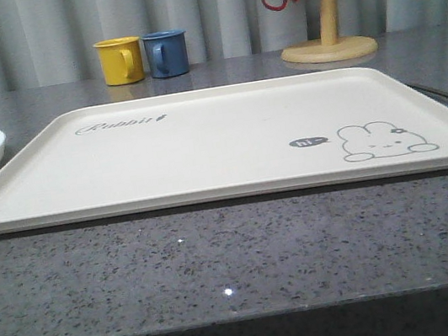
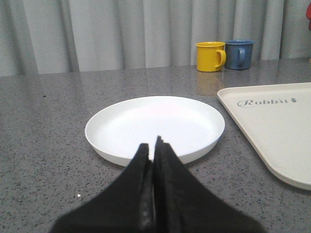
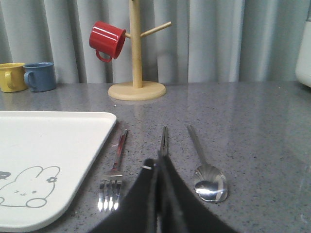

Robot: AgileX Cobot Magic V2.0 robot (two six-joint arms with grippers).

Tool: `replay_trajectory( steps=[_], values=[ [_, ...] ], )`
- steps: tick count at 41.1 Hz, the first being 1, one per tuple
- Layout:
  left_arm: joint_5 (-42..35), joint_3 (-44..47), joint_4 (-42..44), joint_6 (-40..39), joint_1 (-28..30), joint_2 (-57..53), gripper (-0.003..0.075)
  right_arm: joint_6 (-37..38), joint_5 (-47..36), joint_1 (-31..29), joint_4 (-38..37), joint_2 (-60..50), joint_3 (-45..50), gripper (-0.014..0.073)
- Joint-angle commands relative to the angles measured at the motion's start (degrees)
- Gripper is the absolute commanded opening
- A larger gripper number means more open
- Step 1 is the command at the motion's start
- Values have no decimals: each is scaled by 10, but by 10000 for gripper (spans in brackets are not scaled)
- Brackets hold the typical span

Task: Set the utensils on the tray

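The large cream rectangular tray with a rabbit drawing (image 1: 221, 147) sits bare in the middle of the grey speckled stone table (image 1: 222, 262), and none of the cutlery is on it yet. All three pieces lie on the table just right of the tray's right rim: the slim silver four-tined fork (image 3: 114, 171) closest to the rim, then the pair of flat silver chopsticks (image 3: 164, 140), then the long-handled silver spoon with a round bowl (image 3: 206, 170) farthest right. Their long axes run near-to-far, roughly parallel to that rim, with the fork tines and spoon bowl at the near end. The right gripper (image 3: 158, 167) hovers directly over the near end of the chopsticks, its black fingers pressed together on nothing. The left gripper (image 2: 153, 145), likewise closed and empty, points at the round white plate (image 2: 155, 127) left of the tray, well apart from the cutlery. So the right arm looks far better placed, and any carry would go leftward over the rim.
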Motion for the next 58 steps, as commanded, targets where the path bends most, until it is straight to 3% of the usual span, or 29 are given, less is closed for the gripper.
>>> replay_trajectory(
  steps=[1, 28, 38, 50, 58],
  values=[
    [-47, -1, -3, -4, -4, -14, -18, -1, -47, -3, -6, -10, 0, -67],
    [-59, -2, -3, -4, -4, -14, -18, -1, -59, -3, 5, -10, -2, -67],
    [-54, -94, -3, -4, -4, -7, -18, -1, 48, -3, 16, -7, -116, -67],
    [122, -338, -2, -4, -4, 107, -18, -1, 223, -3, 16, 115, -352, -67],
    [230, -424, -2, -4, -4, 202, -18, -1, 298, -3, 16, 222, -413, -67]
  ],
)
